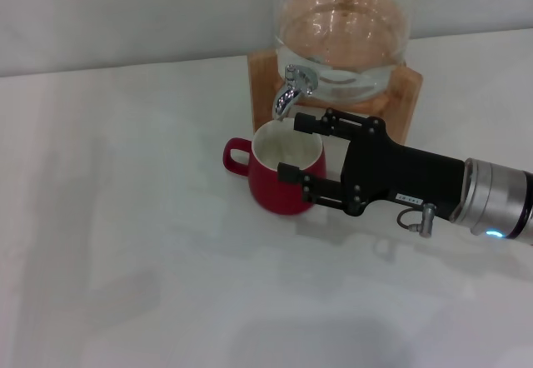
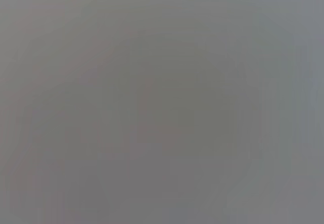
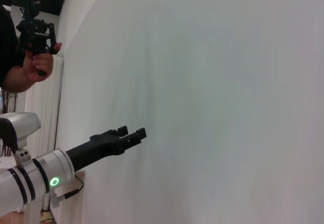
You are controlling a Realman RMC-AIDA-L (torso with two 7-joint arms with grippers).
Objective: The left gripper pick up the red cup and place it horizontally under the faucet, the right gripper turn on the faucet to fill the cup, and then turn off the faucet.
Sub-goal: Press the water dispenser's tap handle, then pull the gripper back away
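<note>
**A:** Where is the red cup (image 1: 283,186)?

**B:** It stands upright on the white table (image 1: 125,243), mouth up and white inside showing. Its loop handle points to 9 o'clock. The faucet (image 1: 293,89) is at the cup's 12 o'clock, with the chrome spout curving down just over the far rim.

**A:** What is the faucet fitted to?

**B:** A clear glass dispenser (image 1: 343,31) sitting on a wooden stand (image 1: 404,101), at roughly 1 o'clock from the cup.

**A:** Which arm is at the cup?

**B:** The right gripper (image 1: 293,146). Its black boxy body and silver wrist reach in from about 4 o'clock. It is part open at the cup's mouth, one finger by the far side of the rim and the other by the near wall. The cup's base is on the table.

**A:** And the left gripper (image 3: 132,132)?

**B:** It does not show in the head view. The right wrist view catches it farther off, stretched over bare table. It is open, and nothing shows in its grasp.

**A:** Anything else in view?

**B:** At the edge of that wrist view a person's hand (image 3: 35,64) holds a small black device (image 3: 38,31). The left wrist view is a flat grey blur
</note>
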